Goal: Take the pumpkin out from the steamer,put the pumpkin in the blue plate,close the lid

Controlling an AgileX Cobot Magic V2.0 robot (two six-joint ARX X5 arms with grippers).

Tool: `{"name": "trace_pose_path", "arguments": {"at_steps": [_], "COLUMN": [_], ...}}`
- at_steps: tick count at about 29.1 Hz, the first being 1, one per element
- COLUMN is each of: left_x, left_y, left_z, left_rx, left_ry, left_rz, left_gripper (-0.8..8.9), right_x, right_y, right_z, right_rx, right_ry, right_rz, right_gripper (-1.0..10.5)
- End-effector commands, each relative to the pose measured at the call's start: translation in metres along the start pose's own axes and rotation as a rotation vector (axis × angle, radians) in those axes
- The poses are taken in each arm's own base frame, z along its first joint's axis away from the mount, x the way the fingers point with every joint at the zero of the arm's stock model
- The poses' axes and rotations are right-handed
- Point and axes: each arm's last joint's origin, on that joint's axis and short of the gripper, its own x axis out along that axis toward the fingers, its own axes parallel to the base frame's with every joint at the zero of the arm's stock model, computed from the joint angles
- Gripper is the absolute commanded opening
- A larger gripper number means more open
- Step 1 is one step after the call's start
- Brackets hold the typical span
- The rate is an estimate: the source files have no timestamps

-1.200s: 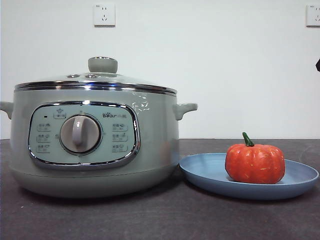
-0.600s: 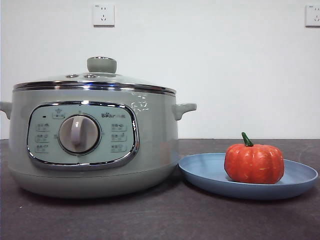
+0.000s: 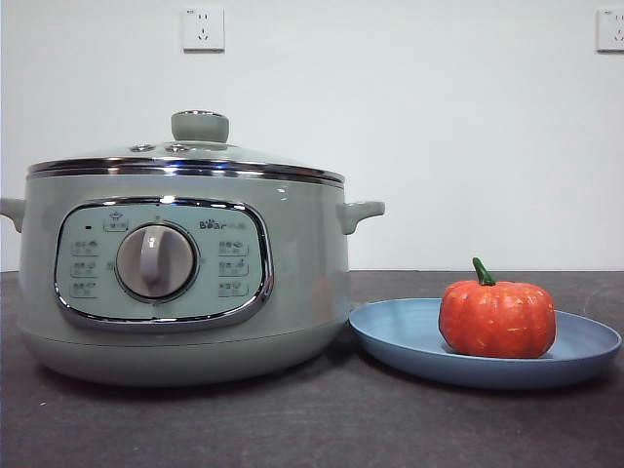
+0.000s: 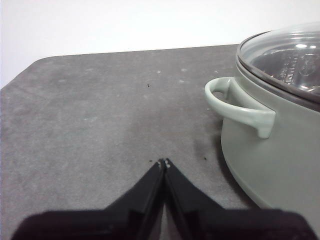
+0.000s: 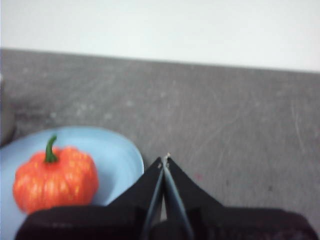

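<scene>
The orange-red pumpkin (image 3: pixel 497 318) with its green stem sits upright in the blue plate (image 3: pixel 402 336), to the right of the steamer (image 3: pixel 292 283). The lid (image 3: pixel 200 148) rests shut on the steamer's chrome rim. No arm shows in the front view. In the left wrist view my left gripper (image 4: pixel 164 162) is shut and empty above the bare table, beside the steamer (image 4: pixel 280 150) and its side handle (image 4: pixel 240 107). My right gripper (image 5: pixel 164 160) is shut and empty too, just off the edge of the blue plate (image 5: pixel 120 155) that holds the pumpkin (image 5: pixel 55 180).
A dark grey table (image 3: pixel 312 429) carries everything, with a white wall and two sockets (image 3: pixel 203 28) behind. The plate's rim nearly touches the steamer's base.
A small black tip at the right edge one second ago is gone from the front view. Steamer, lid, plate and pumpkin have not moved.
</scene>
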Motion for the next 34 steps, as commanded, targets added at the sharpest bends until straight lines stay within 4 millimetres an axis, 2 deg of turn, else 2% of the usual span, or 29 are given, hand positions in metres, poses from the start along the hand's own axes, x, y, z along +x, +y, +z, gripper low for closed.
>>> {"name": "trace_pose_path", "arguments": {"at_steps": [1,6,34], "left_x": [0.0015,0.0015,0.0015], "left_y": [0.0002,0.0002,0.0002], "left_z": [-0.0049,-0.0049,-0.0049], "left_rx": [-0.010,-0.010,-0.010], "left_ry": [0.013,0.013,0.013], "left_rz": [0.003,0.003,0.003], "left_gripper": [-0.03,-0.03,-0.03], "right_x": [0.0004,0.0011,0.0014], "right_y": [0.0004,0.0006,0.0003], "right_z": [-0.0059,-0.0069,-0.0073], "right_rx": [0.012,0.082,0.081], "right_ry": [0.037,0.053,0.060], "right_rz": [0.003,0.002,-0.005], "right_gripper": [0.0,0.0,0.0]}}
